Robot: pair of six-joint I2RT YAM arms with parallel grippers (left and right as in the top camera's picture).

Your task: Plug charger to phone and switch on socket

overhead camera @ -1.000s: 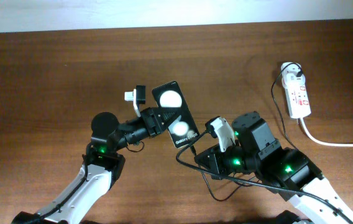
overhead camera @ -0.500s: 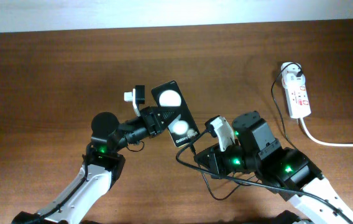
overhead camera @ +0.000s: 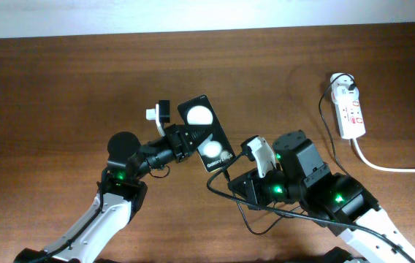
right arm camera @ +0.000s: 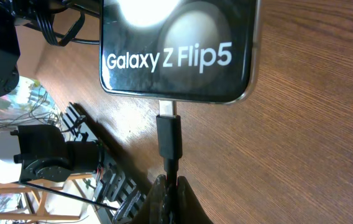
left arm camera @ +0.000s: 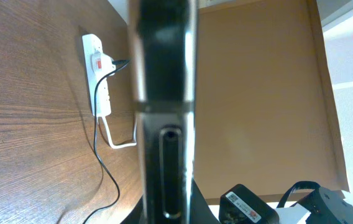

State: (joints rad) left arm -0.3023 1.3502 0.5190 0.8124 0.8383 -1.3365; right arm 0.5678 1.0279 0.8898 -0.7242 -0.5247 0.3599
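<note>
1. Right wrist view: the phone (right arm camera: 176, 50) reads "Galaxy Z Flip5". The charger (right arm camera: 169, 138) plug tip meets its lower edge, with the cable pinched in the right gripper (right arm camera: 170, 194) at bottom centre.
2. Left wrist view only: the phone's edge on, and the socket (left arm camera: 97, 78) at upper left with a red mark.
3. Overhead: the left gripper (overhead camera: 187, 137), reaching up-right, clamps the phone at mid-frame.

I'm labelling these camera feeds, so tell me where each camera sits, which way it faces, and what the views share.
Overhead: above the table, looking straight down; left arm and right arm show, left tool clamping the phone.
Left wrist: on the left arm, sighting along the phone's edge toward the socket; right arm low right.
Right wrist: behind the right tool, facing the phone's lower end and the charger plug at it.
Shared: all show the phone; overhead and left wrist show the socket.
</note>
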